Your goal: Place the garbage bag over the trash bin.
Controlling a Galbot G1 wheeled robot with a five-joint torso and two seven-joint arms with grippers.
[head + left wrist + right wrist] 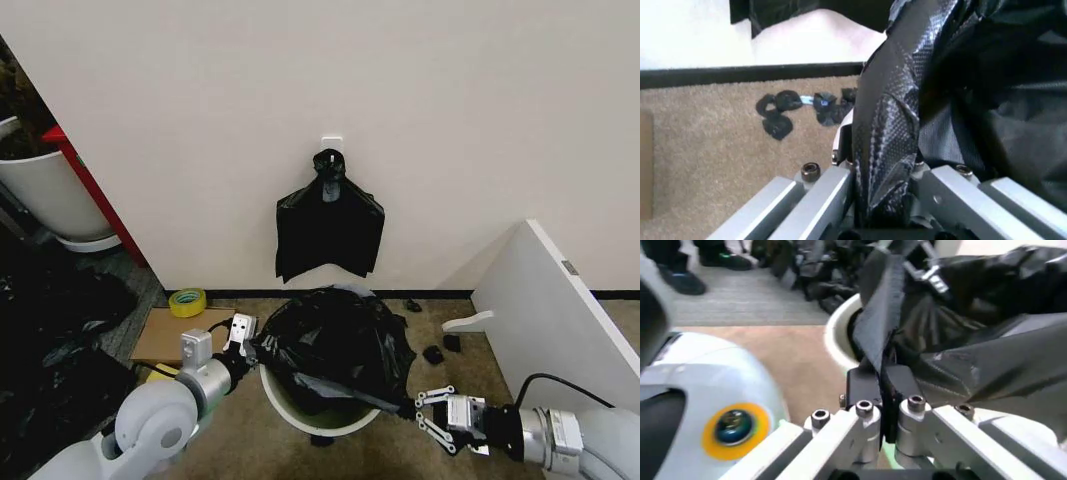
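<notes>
Plastic this thin worries me: the garbage bag lies heaped over the trash bin on the carpet below the wall, its front rim still bare. The left gripper is clamped on a fold at the bin's left side, and the right gripper pinches a taut strip at the front right. Pulled further apart, I reckon the film could tear or slip free, or the light bin could tip.
</notes>
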